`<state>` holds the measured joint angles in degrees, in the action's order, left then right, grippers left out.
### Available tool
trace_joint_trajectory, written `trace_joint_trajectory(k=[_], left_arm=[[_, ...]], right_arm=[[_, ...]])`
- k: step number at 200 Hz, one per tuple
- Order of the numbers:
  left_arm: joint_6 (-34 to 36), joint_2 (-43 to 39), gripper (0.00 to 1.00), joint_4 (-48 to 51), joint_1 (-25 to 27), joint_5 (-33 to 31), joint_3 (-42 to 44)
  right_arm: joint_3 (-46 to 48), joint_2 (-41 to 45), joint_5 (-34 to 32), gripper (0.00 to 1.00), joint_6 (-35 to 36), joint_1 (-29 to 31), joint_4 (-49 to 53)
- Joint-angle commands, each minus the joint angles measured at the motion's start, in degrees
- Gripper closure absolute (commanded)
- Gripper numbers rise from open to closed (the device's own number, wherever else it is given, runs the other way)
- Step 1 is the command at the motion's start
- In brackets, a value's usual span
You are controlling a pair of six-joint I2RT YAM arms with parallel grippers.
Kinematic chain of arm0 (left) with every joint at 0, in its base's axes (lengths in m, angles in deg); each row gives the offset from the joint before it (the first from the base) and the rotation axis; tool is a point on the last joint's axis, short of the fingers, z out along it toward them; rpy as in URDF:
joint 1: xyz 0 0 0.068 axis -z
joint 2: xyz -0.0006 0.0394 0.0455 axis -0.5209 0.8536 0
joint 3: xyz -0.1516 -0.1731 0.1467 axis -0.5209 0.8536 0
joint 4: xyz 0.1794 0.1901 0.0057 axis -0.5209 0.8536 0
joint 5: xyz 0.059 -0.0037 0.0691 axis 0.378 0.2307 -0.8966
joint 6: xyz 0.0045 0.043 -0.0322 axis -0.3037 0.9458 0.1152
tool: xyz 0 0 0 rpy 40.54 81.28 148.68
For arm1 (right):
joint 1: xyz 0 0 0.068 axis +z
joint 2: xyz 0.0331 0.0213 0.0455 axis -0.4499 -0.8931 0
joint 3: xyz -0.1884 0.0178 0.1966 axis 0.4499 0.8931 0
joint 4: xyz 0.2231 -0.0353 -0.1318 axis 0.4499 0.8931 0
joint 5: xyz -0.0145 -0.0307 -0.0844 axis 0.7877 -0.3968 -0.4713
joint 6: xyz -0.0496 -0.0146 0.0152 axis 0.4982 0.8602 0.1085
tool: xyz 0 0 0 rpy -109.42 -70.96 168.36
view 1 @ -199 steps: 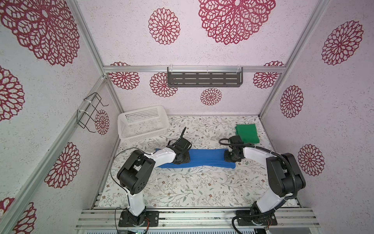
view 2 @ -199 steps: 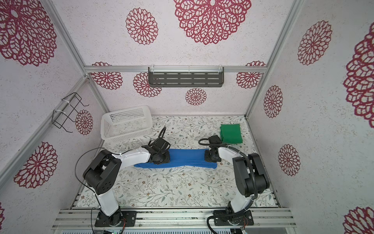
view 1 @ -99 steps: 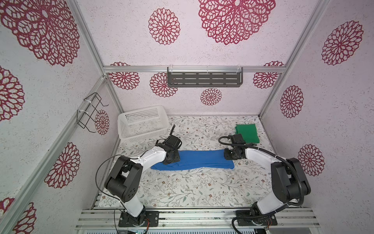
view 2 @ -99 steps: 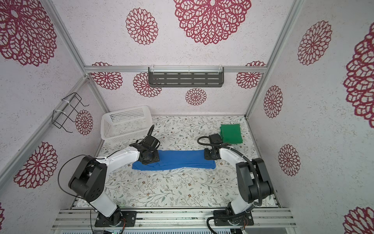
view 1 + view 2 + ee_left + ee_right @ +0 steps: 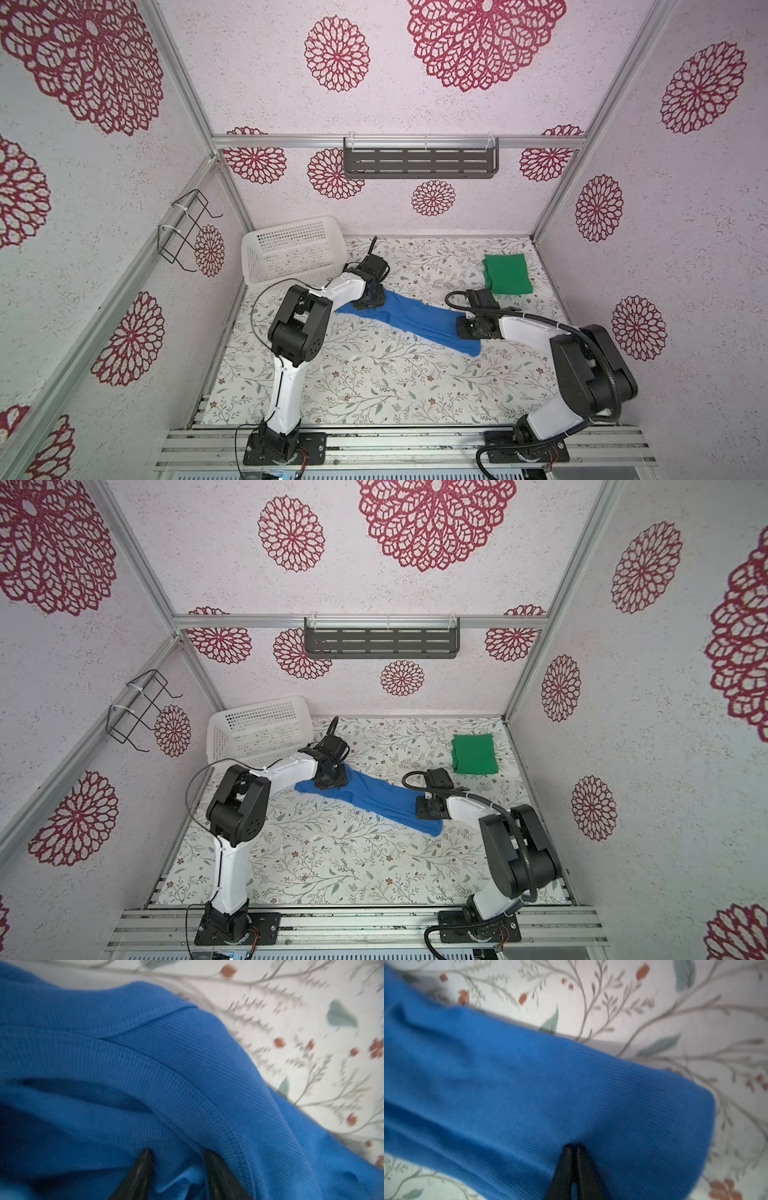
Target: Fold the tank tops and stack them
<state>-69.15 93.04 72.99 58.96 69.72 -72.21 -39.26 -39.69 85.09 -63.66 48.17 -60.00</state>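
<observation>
Blue tank top (image 5: pixel 415 318) lies diagonally across mid-tabletop as a long narrow band; final folds and stacking remain. Right gripper (image 5: pixel 572 1147), reaching low, pinches its nearer right end. Left gripper (image 5: pixel 178 1153) rests part open on bunched cloth at the farther left end. Green tank top (image 5: pixel 507 274) sits folded in the far right corner.

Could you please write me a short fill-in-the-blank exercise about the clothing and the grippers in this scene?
1. The folded tank top lying by itself at the back right of the table is coloured ____.
2. The stretched-out tank top, pinched at one end by the right gripper, with the left gripper open at the other, is coloured ____.
3. At the back left, beside the left arm, stands a white perforated ____.

Missing words: green; blue; basket.
</observation>
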Motion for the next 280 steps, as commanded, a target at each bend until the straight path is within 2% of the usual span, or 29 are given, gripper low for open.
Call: trace_joint_trajectory(k=[1,18,31,46,65,73,89,112,118,138,148,191,217,253,280], left_arm=[[6.19,10.28,0.52,4.06,0.1,6.32,-7.66],[8.78,16.21,0.49,11.53,0.02,8.97,-21.2],[11.73,19.6,0.44,15.77,0.21,9.71,-30.55],[14.9,19.71,0.32,18.22,0.43,8.93,-36.45],[18.22,14.87,0.18,17.88,0.38,6.4,-36.2],[19.07,12.24,0.15,17.69,0.34,5.3,-35.07],[18.79,6.76,0.15,15.68,0.15,3.84,-30.68],[15.14,3.68,0.24,11.91,-0.39,5.89,-23.89],[14.28,4.22,0.27,11.61,-0.27,6.06,-22.99],[11.64,7.32,0.28,10.9,-0.28,7.93,-21.76],[10.22,9.1,0.3,10.21,-0.38,9.24,-21.73],[6.44,16.34,0.34,8.85,-0.93,12.61,-25.07],[5.27,22.41,0.36,11.7,-1.84,15.94,-32.63],[5.69,29.06,0.35,14.69,-2.0,19.35,-43.57],[8.68,29.88,0.29,14.63,-1.95,20.22,-45.78]], right_arm=[[7.53,4.97,0.43,0.88,-8.14,5.75,5.35],[8.88,9.24,0.64,0.85,-11.52,14.26,4.11],[7.11,12.67,-4.42,0.76,-12.06,19.94,6.24],[5.67,17.57,-9.13,0.52,-12.01,20.67,8.58],[4.5,23.12,-11.7,0.14,-11.29,19.43,8.99],[3.81,24.34,-11.44,0.08,-10.71,18.88,9.2],[2.08,23.58,-9.34,0.14,-8.7,17.48,10.16],[-1.36,17.81,-7.73,0.51,-4.6,16.32,13.0],[-2.27,15.8,-7.41,0.58,-3.56,16.14,13.59],[-3.59,10.75,-5.86,0.72,-1.63,15.2,12.5],[-3.66,8.88,-4.88,0.76,-1.16,14.48,11.25],[-1.74,3.2,-3.74,0.79,-1.15,13.46,7.84],[2.59,2.18,-1.89,0.74,-7.42,16.08,4.73],[4.83,1.48,2.6,0.69,-21.4,27.88,-3.46],[-2.1,-1.22,-0.39,0.61,-25.71,36.0,-3.87]])
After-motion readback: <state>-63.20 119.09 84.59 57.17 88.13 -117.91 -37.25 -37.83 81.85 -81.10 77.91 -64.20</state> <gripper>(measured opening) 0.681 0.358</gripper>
